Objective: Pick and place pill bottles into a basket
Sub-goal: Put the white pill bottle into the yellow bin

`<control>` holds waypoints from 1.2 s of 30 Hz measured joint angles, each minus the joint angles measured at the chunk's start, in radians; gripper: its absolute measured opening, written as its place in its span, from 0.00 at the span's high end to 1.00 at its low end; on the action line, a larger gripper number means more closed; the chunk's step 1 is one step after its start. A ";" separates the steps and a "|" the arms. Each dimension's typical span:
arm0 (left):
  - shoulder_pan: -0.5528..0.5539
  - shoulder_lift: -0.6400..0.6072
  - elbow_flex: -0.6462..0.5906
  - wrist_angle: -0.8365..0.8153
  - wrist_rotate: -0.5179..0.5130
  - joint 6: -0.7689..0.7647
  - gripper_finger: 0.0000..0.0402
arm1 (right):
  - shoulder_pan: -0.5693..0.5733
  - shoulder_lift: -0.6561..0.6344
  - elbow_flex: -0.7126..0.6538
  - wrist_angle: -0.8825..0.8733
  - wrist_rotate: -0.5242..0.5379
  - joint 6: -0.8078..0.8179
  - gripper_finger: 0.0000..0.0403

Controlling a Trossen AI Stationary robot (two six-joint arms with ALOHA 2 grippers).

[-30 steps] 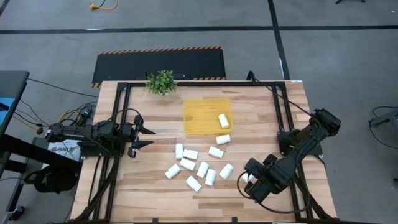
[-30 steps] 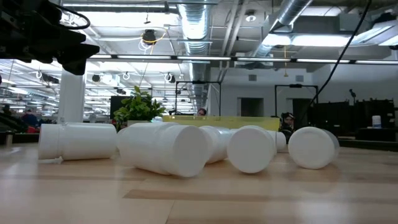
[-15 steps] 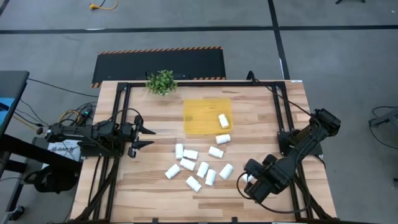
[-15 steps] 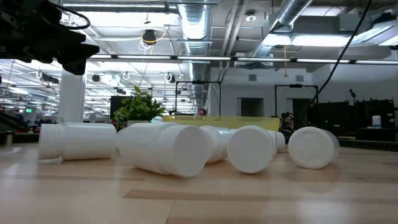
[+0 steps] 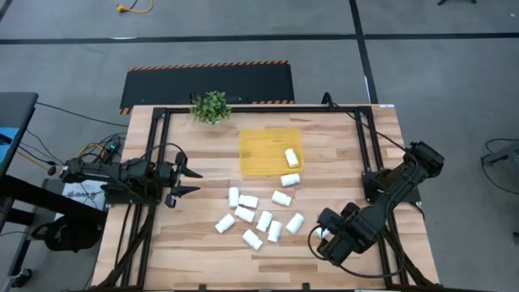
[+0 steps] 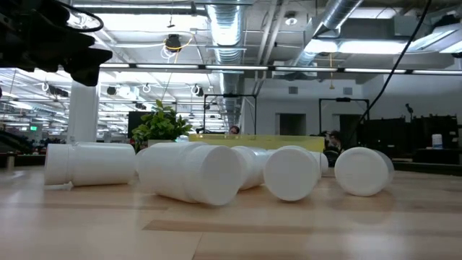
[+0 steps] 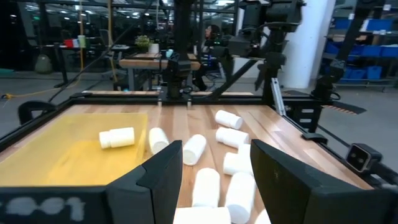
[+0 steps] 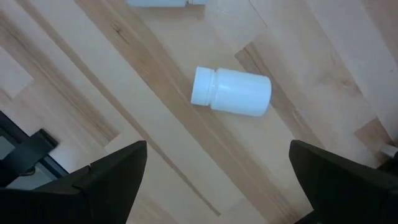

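Several white pill bottles (image 5: 255,217) lie on their sides on the wooden table, near the middle. One more bottle (image 5: 291,157) lies inside the yellow basket (image 5: 263,150) at the far middle, and another (image 5: 290,181) lies just outside its near wall. My left gripper (image 5: 188,181) is open and empty at the table's left, pointing toward the bottles (image 7: 208,183). My right gripper (image 5: 318,240) is open and empty at the near right, pointing down above one lying bottle (image 8: 231,92).
A small green potted plant (image 5: 211,106) stands at the far edge, left of the basket. Black frame rails (image 5: 259,109) run along the table's sides and far edge. Bare wood lies at the near left.
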 joint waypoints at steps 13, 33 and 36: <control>-0.145 0.000 0.000 0.000 0.000 0.000 0.56 | 0.000 0.000 0.000 0.001 -0.001 -0.026 0.04; -0.187 0.000 0.000 0.000 0.000 0.000 0.56 | 0.002 0.000 0.000 0.109 0.021 -0.064 0.04; -0.187 0.000 0.000 0.000 0.000 0.000 0.56 | 0.002 0.000 0.000 0.109 0.022 -0.070 0.04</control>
